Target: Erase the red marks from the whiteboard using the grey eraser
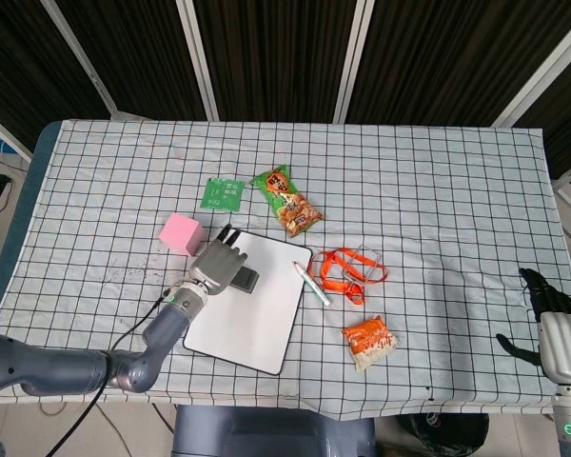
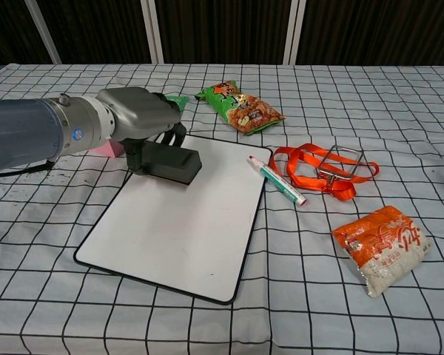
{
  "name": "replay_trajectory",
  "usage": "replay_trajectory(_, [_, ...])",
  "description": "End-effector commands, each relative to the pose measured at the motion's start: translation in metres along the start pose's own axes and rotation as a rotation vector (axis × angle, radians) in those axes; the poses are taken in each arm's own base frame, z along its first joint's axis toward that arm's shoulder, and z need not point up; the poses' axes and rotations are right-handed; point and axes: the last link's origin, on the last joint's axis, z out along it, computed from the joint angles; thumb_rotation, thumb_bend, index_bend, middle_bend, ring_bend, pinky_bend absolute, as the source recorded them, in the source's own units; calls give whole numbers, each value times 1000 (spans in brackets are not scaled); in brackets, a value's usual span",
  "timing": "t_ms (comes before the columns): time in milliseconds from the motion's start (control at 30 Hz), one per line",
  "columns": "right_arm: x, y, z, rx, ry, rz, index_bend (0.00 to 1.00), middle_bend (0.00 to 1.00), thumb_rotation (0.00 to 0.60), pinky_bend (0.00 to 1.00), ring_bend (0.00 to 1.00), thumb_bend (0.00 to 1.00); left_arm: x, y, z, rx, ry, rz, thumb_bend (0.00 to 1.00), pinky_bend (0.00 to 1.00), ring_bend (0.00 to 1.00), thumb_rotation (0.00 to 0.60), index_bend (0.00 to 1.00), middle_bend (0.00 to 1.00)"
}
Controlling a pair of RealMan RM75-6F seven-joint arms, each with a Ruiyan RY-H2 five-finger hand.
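Left hand (image 2: 137, 118) grasps the grey eraser (image 2: 167, 164), fingers curled over its top, pressing it flat on the whiteboard (image 2: 185, 222) near the far left corner. No red marks show on the board's white face. Whiteboard lies on the checked counter (image 2: 296, 296), pen (image 2: 276, 180) just beside its right edge. Right hand (image 1: 549, 319) hangs off the counter's right edge, well apart, fingers spread, holding nothing.
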Motion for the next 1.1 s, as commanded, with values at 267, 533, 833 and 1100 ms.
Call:
replay_trajectory(267, [0,0,0,-1,0,0,6,129,600,224,206,217,35,-23,-39,28,84,18,316,0,0,600,418,415])
replay_trajectory(533, [0,-1,0,0,-1,2,7,129,600,224,206,218,39,-64,-84,63,127,-53,316,0,0,600,412,413])
replay_trajectory(833, [0,-1,0,-2,-4,7,7,129,600,224,206,217,-11,-113,-131,138,52,-76,316,0,0,600,406,399])
replay_trajectory(1100, [0,-1,0,-4,-5,7,7,129,600,224,206,217,-57,-141,-136,182,-17,-97,316,0,0,600,404,399])
